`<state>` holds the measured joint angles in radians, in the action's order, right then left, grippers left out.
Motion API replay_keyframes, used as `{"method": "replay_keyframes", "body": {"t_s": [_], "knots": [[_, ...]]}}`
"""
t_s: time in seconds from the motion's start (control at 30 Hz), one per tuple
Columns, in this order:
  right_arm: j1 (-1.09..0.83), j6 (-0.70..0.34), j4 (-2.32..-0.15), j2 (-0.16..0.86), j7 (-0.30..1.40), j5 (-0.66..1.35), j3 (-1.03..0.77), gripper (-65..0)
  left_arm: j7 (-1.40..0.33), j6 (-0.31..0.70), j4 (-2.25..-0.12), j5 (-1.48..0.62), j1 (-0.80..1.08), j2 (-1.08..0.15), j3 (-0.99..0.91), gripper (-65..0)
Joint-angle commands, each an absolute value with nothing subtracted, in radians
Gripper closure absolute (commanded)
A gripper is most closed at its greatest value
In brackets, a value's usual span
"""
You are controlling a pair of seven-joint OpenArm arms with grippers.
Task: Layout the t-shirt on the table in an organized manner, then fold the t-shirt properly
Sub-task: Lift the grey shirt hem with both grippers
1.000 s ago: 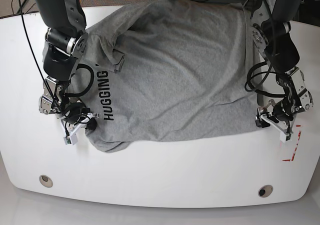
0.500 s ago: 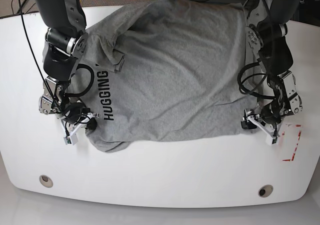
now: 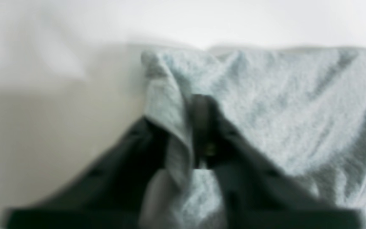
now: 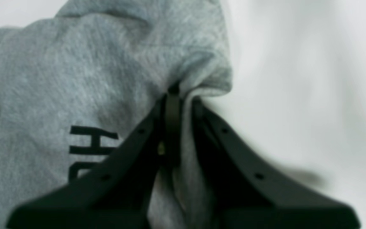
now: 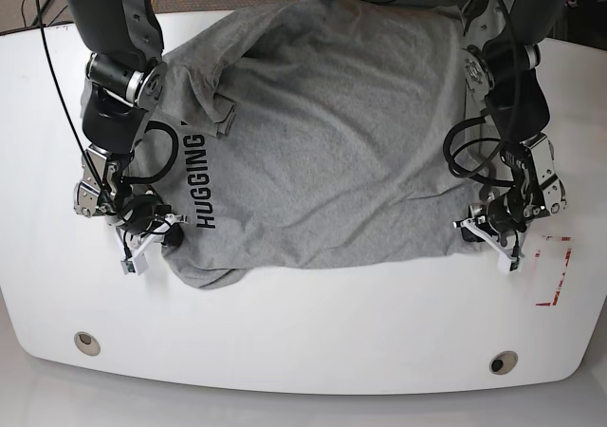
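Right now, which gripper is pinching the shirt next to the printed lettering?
The right gripper: black letters sit just beside its pinch on the t-shirt. The left gripper grips plain grey fabric, no print nearby.

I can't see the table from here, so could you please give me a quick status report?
Left gripper shut on grey t-shirt edge. Right gripper shut on opposite edge. Shirt rumpled on white table. Nothing in the way.

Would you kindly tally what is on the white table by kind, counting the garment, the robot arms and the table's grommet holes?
Grey t-shirt: 1
Robot arms, left gripper and right gripper: 2
Grommet holes in the table: 2
Red-outlined mark: 1
Total: 6
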<state>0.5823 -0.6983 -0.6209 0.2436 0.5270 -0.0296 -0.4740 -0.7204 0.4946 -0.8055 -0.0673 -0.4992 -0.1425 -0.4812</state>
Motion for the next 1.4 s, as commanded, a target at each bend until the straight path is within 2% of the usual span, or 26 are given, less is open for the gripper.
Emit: {"method": "replay_keyframes", "body": {"t_s": [0.0,0.17,0.27,0.5,0.77,0.93,1.17,1.37], "knots": [[0.602,-0.698,-0.631,0.254,0.536,-0.036,-0.475,-3.5,-0.719,0.495,-0.809,-0.058,-0.515,-0.148,-0.478,-1.5],[0.602,-0.698,-0.633,0.254,0.536,-0.036,-0.475,0.0,-0.684,0.493,-0.812,-0.058,-0.515,-0.148,-0.483,-1.7],[0.602,-0.698,-0.665,0.254,0.539,-0.036,-0.475,0.0,-0.685,0.495,-0.819,-0.059,-0.516,-0.148,-0.484,-1.4],[0.555,-0.698,-0.931,0.248,0.705,-0.035,-0.473,0.0,-0.750,0.504,-0.969,-0.117,-0.516,-0.150,-0.481,-0.3],[0.444,-0.698,-1.323,0.211,0.888,-0.035,-0.470,0.0,-0.894,0.578,-1.205,-0.159,-0.495,-0.156,-0.444,-0.3],[0.390,-0.698,-1.460,0.183,0.963,-0.035,-0.470,0.0,-0.937,0.579,-1.291,-0.159,-0.487,-0.156,-0.423,-0.3],[0.374,-0.698,-1.529,0.180,0.983,-0.035,-0.467,0.0,-0.951,0.579,-1.368,-0.163,-0.486,-0.151,-0.420,-0.3],[0.467,-0.698,-1.531,0.186,0.987,-0.042,-0.467,0.0,-0.963,0.578,-1.426,-0.163,-0.553,-0.150,-0.418,-0.3]]}}
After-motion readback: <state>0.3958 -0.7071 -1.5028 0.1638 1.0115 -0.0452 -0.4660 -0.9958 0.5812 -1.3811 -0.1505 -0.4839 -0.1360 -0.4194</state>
